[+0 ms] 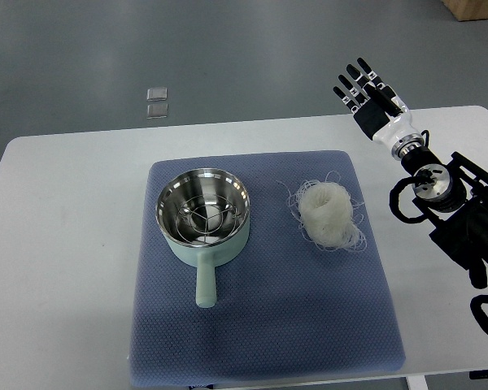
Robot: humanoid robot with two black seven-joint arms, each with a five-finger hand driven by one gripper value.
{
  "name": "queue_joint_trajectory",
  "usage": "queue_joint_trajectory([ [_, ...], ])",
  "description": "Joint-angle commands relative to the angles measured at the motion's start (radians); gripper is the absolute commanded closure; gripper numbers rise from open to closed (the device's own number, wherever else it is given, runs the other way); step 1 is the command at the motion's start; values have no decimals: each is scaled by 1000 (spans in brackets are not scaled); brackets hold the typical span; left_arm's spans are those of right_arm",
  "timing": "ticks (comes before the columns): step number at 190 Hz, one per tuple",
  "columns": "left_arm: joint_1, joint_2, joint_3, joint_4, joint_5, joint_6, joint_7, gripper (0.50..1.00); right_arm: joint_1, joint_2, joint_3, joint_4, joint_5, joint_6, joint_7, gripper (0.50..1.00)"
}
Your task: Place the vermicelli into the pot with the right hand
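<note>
A white nest of vermicelli (328, 213) lies on the blue mat (260, 325), right of centre, with loose strands around it. To its left stands a mint-green pot (203, 215) with a steel inside, its handle pointing toward the near edge. My right hand (364, 91) hovers over the table's far right part, beyond and to the right of the vermicelli, fingers stretched out and holding nothing. Its arm comes in from the right edge. The left arm does not show.
The white table (65, 244) carries the mat in its middle. Two small clear squares (156, 102) lie on the grey floor beyond the table's far edge. A brown box corner (476, 8) shows at the top right.
</note>
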Motion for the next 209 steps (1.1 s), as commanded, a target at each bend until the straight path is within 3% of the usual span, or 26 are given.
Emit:
queue_joint_trajectory([
  [1,0,0,0,0,0,0,2,500,-1,-1,-5,0,-4,-3,4,570],
  [76,0,0,0,-3,0,0,2,500,2,-3,-25,9,-36,2,0,570],
  [114,-2,0,1,-11,0,-9,2,500,57,-43,-111,38,-271,8,-8,572],
  [166,-2,0,4,-22,8,-15,6,500,258,-216,-480,190,-754,20,-13,572],
  [193,-2,0,6,-25,8,-15,8,500,464,-280,-858,206,-801,42,-23,570],
  [209,-2,0,6,-25,8,-15,8,500,608,-326,-1114,284,-800,65,-27,570],
])
